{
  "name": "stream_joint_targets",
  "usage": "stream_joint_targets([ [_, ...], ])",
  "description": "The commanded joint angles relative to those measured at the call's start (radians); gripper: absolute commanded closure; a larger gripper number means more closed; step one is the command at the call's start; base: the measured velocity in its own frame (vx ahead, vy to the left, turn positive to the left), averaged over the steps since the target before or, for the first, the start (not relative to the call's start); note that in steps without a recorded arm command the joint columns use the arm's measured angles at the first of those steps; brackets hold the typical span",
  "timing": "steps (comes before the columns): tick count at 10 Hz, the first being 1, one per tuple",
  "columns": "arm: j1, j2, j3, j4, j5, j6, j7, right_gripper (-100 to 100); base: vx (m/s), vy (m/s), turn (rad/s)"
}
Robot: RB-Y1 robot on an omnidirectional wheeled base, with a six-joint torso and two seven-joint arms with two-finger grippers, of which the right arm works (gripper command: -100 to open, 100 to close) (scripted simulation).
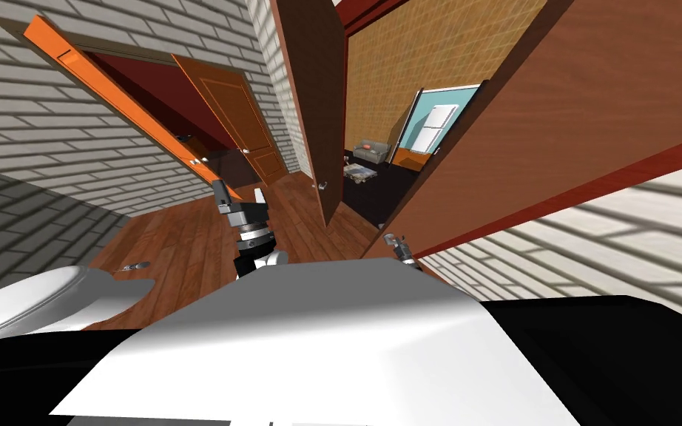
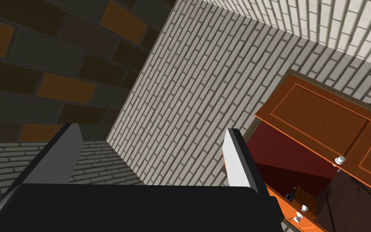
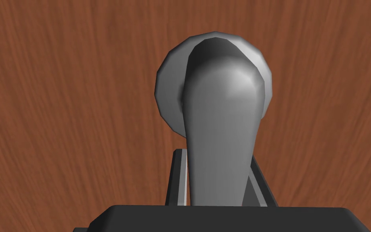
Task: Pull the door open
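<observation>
Head view. The right gripper (image 1: pixel 393 240) sits at the lower free edge of the large brown door (image 1: pixel 576 111), which stands to the robot's right and slants away. The left gripper (image 1: pixel 240 194) is raised over the wooden floor (image 1: pixel 184 244), well apart from that door, so the right arm is the nearer one. Count: two brown door leaves, the second leaf (image 1: pixel 310 111) standing ahead in the middle with its own small handle (image 1: pixel 322 186), and two orange door (image 1: pixel 236 118) leaves further left. The gap between the brown leaves looks through to another room.

Left wrist view. The left gripper (image 2: pixel 152 133) has its fingers spread wide with nothing between them. It faces a brick wall and takes no part in the task.

Right wrist view. The right gripper (image 3: pixel 217 155) is clamped on one grey lever handle (image 3: pixel 217 133), with one finger pressing each side. The lever's long axis runs from its round rose (image 3: pixel 166 92) back toward the gripper body, lengthwise between the fingers. The door face (image 3: pixel 60 121) lies directly ahead of the gripper.

Judgement: the grasp is made, and the coming move calls for drawing straight back from that face.
</observation>
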State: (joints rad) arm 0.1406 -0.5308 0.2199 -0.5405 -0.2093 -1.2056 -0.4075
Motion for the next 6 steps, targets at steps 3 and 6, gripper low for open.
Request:
stream_joint_targets([
  [3, -0.036, 0.022, -0.011, 0.017, 0.049, 0.011, -0.01, 100, -0.212, -0.067, 0.095],
  [6, -0.07, 0.035, -0.025, 0.032, 0.086, 0.022, -0.018, 100, -0.177, -0.059, 0.075],
])
